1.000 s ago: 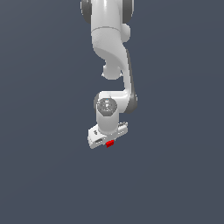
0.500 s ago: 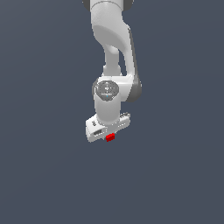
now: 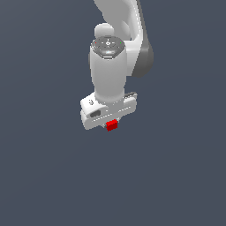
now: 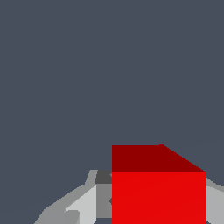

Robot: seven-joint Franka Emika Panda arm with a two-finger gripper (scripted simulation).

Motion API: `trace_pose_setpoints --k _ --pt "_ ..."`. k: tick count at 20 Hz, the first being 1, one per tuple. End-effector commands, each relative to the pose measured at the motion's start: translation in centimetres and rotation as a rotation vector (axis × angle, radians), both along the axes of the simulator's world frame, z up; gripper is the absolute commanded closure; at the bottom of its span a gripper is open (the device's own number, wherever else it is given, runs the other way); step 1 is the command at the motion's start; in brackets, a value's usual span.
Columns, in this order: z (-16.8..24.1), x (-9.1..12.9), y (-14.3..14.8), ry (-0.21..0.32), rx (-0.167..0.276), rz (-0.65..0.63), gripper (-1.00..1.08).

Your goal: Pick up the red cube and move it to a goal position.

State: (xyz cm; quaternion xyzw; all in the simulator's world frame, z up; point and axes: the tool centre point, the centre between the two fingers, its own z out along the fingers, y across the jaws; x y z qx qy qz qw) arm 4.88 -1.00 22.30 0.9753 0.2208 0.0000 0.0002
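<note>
The red cube [image 3: 112, 125] is a tiny bright red block held just under the white hand of my arm in the exterior view. My gripper [image 3: 111, 126] is shut on it; the hand hides the fingers there. In the wrist view the red cube [image 4: 158, 192] fills the near part of the picture, with a grey finger [image 4: 83, 203] on one side and a sliver of the other finger [image 4: 215, 201] on the far side. The cube is held up off the ground, with plain grey floor behind it.
The white arm [image 3: 112, 66] reaches down from the top of the exterior view. A plain dark grey floor [image 3: 48, 176] lies all around.
The arm with the cube in its grip has come closer to the exterior camera and looks larger. The cube stays held between the fingers.
</note>
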Motion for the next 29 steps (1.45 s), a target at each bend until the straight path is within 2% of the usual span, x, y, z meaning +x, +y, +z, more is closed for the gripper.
trace_pose_setpoints --k 1,9,15,22,29 --pt "3.1 0.0 0.1 0.0 0.0 0.0 1.08" --pt "11.9 0.3 0.4 0.0 0.001 0.0 1.08" --pt "16.4 0.6 0.5 0.0 0.001 0.0 1.08" --pt "19.1 0.9 0.6 0.0 0.001 0.0 1.08" --pt "19.8 1.0 0.6 0.0 0.001 0.0 1.08"
